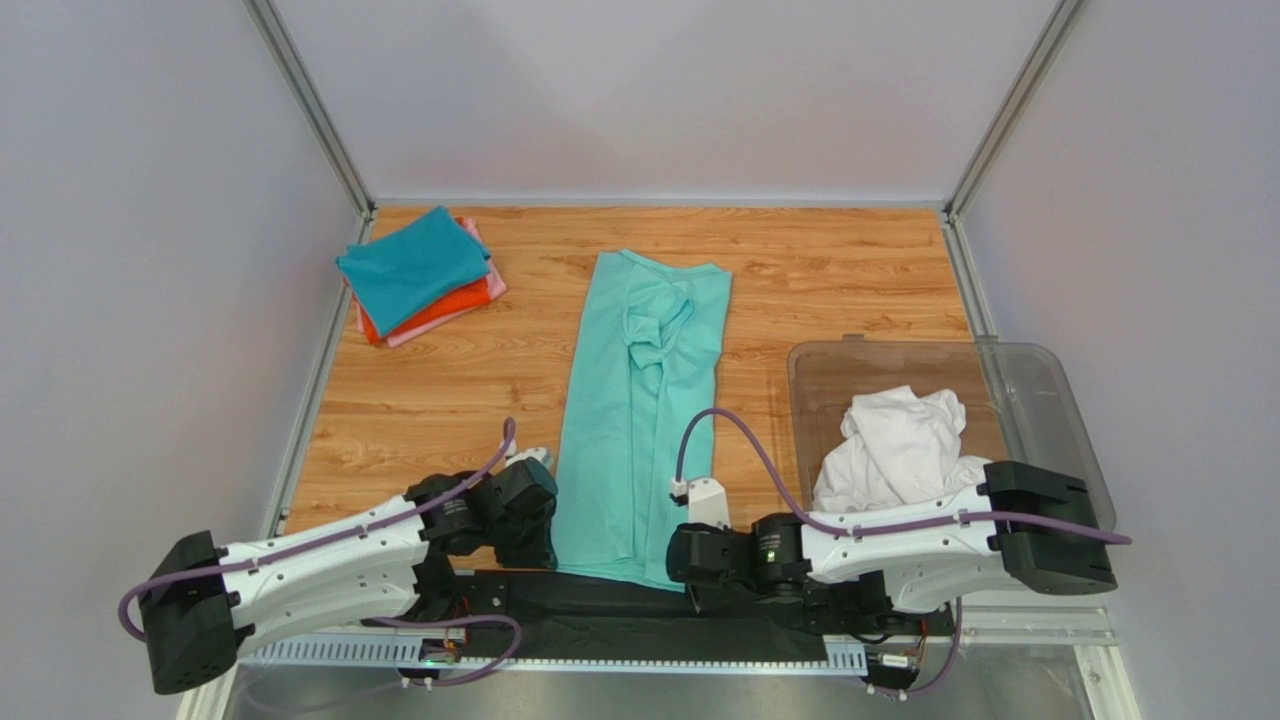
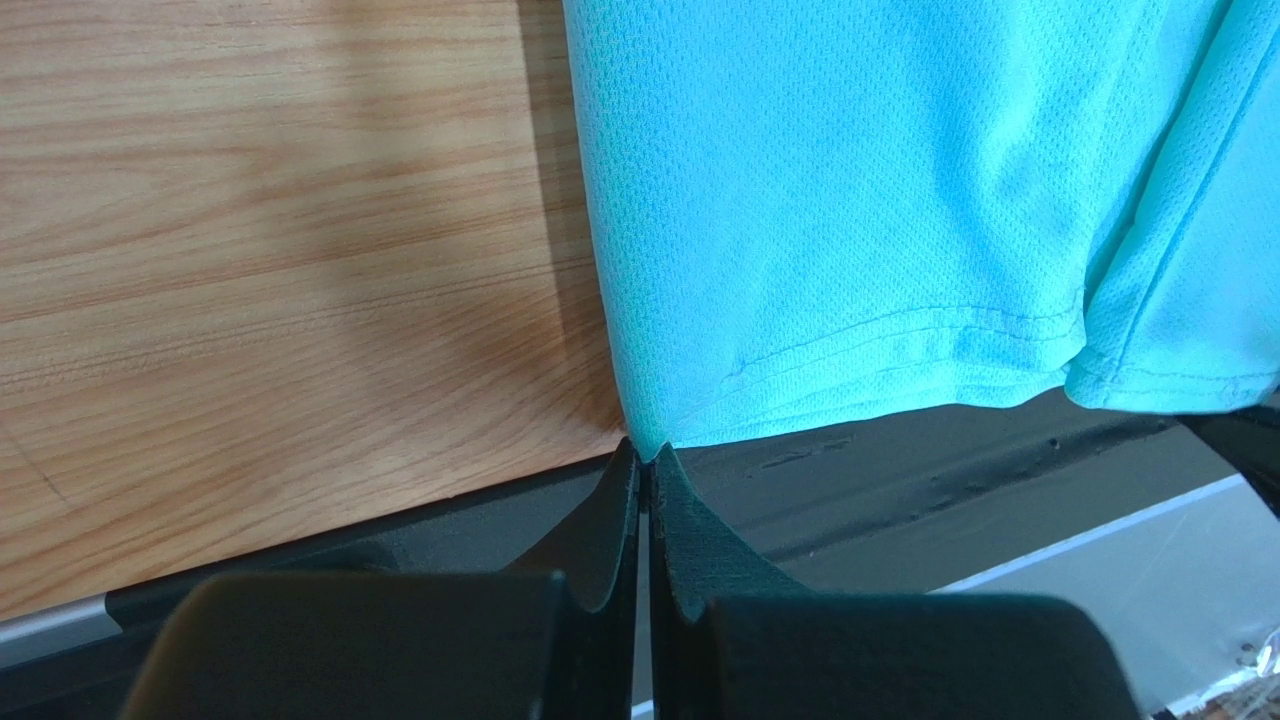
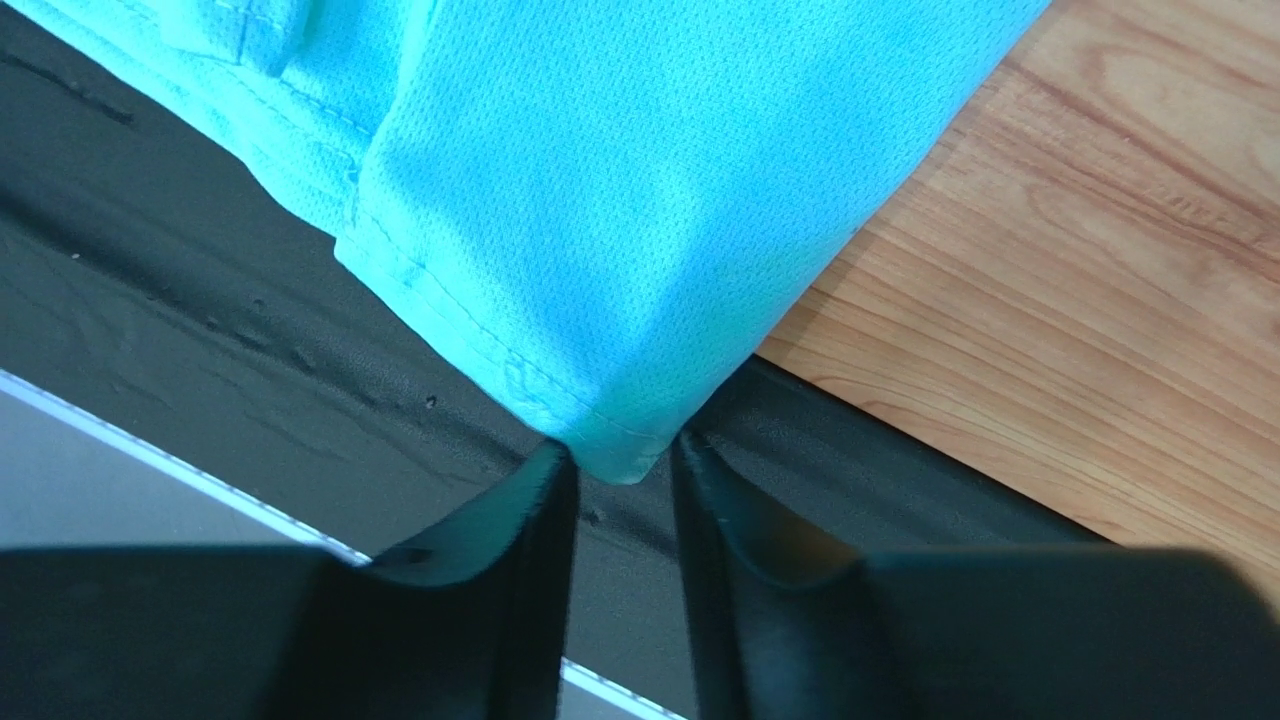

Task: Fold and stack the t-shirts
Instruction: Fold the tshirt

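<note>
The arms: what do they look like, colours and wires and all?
The left arm and right arm have white shells with chunky black joints. A purple cable loops along each. The left end effector and right end effector each have two matte black fingers tapering to thin tips. No markings are readable.

Five shirts: one mint shirt (image 1: 639, 413), one teal shirt (image 1: 410, 267), one orange shirt (image 1: 455, 308), one pink shirt (image 1: 475, 233), one white shirt (image 1: 899, 443). One clear bin (image 1: 1037, 383). Two arms, a left arm (image 1: 301, 563) and a right arm (image 1: 917, 548), with one claw each: left claw (image 2: 646, 458), right claw (image 3: 619, 458). One desk (image 1: 842, 270).
</note>
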